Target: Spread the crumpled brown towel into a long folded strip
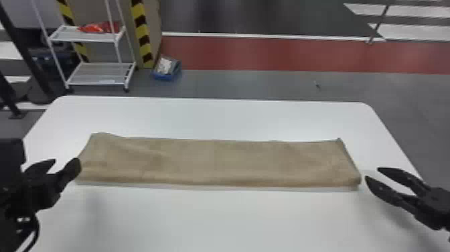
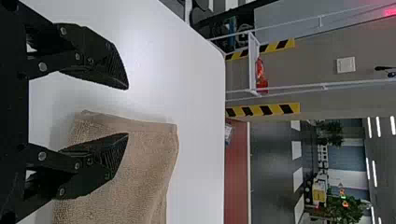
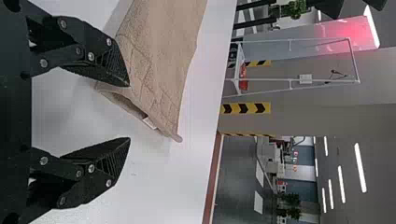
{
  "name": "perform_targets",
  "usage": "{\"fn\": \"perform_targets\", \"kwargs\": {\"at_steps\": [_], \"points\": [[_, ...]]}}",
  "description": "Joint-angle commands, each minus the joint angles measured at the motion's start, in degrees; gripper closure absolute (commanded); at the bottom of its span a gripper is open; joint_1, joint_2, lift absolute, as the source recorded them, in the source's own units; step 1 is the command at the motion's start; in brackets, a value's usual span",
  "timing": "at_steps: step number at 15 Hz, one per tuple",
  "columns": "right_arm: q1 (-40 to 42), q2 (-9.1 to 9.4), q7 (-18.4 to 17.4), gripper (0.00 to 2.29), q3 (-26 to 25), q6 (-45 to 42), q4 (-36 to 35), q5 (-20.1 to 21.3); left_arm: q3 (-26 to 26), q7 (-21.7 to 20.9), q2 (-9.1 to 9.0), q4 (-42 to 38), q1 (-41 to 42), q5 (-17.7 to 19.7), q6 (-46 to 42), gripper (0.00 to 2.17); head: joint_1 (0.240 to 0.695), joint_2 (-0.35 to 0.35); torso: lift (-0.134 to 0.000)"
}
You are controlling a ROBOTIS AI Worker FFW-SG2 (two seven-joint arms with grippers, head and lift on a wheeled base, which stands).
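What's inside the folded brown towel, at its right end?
A small white tag shows at the opening between the layers of the brown towel. Farther in, the upper layer covers the inside, so what lies there can't be seen.

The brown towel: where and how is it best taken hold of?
I'd pinch the towel at its short ends, the left end effector coming from the robot's left, the right end effector from its right. It lies flat in a long strip, and at the right end the layers gape slightly, so a finger could probably slip in.
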Motion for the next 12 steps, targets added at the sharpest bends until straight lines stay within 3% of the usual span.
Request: {"fn": "perform_targets", "kwargs": {"at_steps": [1,3,9,12], "points": [[-0.2,0.0,0.0,0.12,-0.4,0.2,-0.3,0.0,0.6,-0.5,0.02,0.2,0.6,-0.1,-0.6,0.07,0.695,-0.037,-0.124],[-0.9,0.0,-0.1,0.12,-0.8,2.5,-1.2,-0.5,0.8,-0.5,0.1,1.7,-1.1,0.2,-1.9,0.07,0.695,-0.036,-0.124],[-7.8,0.0,-0.3,0.12,0.6,21.1,-8.1,1.2,-0.7,-0.8,0.72,5.7,-11.1,1.3,1.5,0.07,0.695,-0.023,-0.124],[-11.7,0.0,-0.9,0.12,4.4,22.9,-7.9,6.1,-3.1,-1.3,1.16,11.0,-16.1,0.5,2.3,0.07,0.695,-0.017,-0.124]]}}
